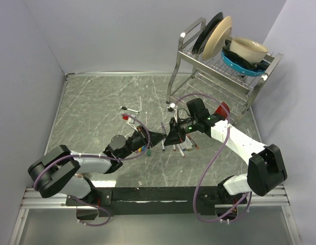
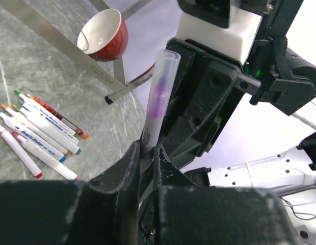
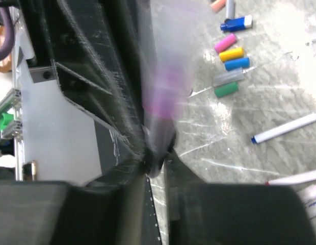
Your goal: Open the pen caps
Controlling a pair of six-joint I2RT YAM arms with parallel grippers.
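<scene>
Top view: left end effector (image 1: 159, 137) and right end effector (image 1: 172, 137) meet tip to tip. Left wrist: the left is opening around a purple marker (image 2: 157, 102); its clear pen cap (image 2: 167, 61) juts ahead. It is probably light and slick, best gripped mid-length. Right wrist: blur hides the right's grip.

The middle of the grey marbled table (image 1: 97, 102) is blocked by the left gripper (image 1: 159, 136) and the right gripper (image 1: 173, 137), met around a translucent purple-tinted pen (image 2: 160, 97) clamped by the right. Beside them white-barrelled markers (image 2: 43, 133) and loose coloured plastic caps (image 3: 232, 64) are strewn. The far right is taken by a steel wire dish rack (image 1: 209, 64) with a red bowl (image 2: 104, 35) beneath. Open tabletop is left at the far left.
</scene>
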